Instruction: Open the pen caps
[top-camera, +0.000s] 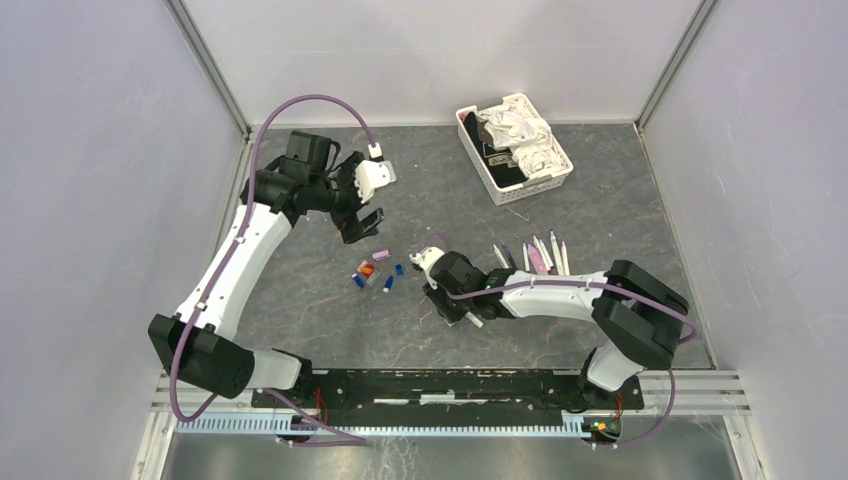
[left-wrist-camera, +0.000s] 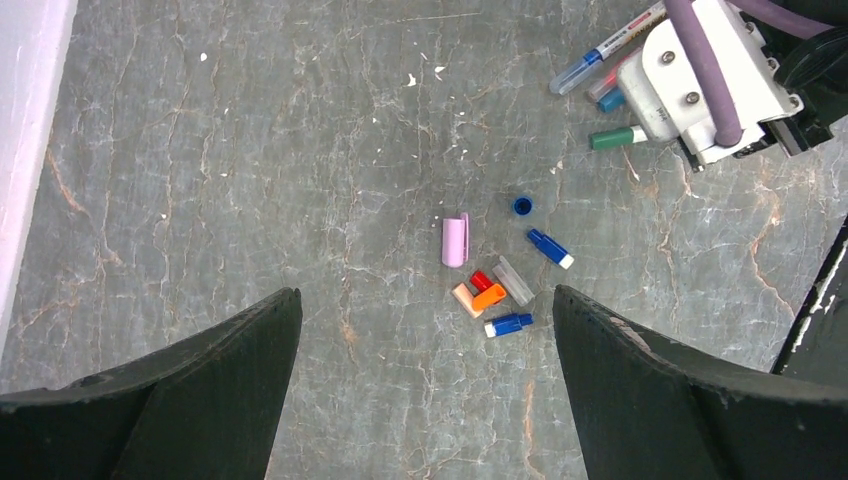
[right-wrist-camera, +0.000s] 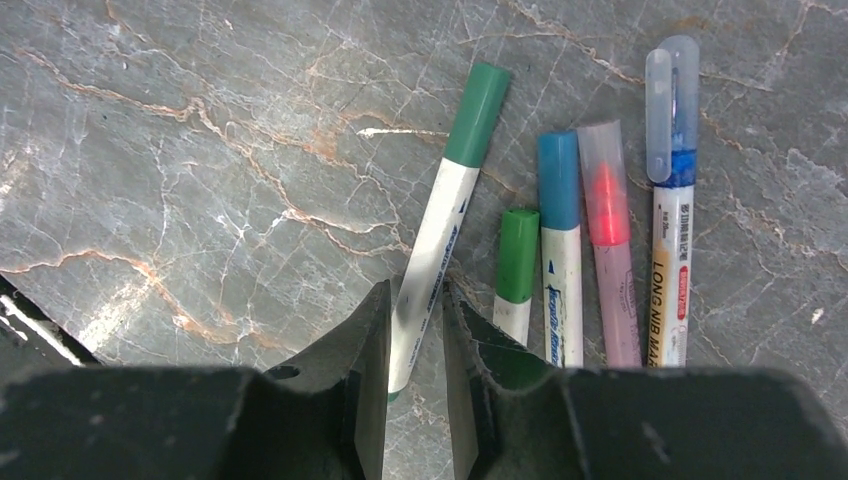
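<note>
We take the heap of loose caps (left-wrist-camera: 488, 296) (pink, red, orange, blue and a clear one, lying together on the marbled grey table (left-wrist-camera: 230, 150)) as our mark. We read it as the spot where pulled-off caps are dropped, apart from the pens not yet opened. The left gripper (left-wrist-camera: 425, 300) hangs above that heap with its fingers wide apart and nothing between them, placed, we judge, to take a cap once a pen is offered up. To the right of the heap in the top view, the right gripper (right-wrist-camera: 415, 310) sits low over a row of capped pens. Its fingers (right-wrist-camera: 365, 340) are drawn in on the white barrel of the green-capped pen (right-wrist-camera: 432, 245), one on each side with a small gap still to close. They are low on the barrel, so the green cap (right-wrist-camera: 477, 112) stands free at the far end, well beyond the fingertips. On that same side of the heap lie four more with caps on: a short green pen (right-wrist-camera: 517, 255), a blue-capped pen (right-wrist-camera: 558, 180), a red pen (right-wrist-camera: 605, 185) under a cloudy cap, and a long-nib marker (right-wrist-camera: 672, 230) with a clear cap.
</note>
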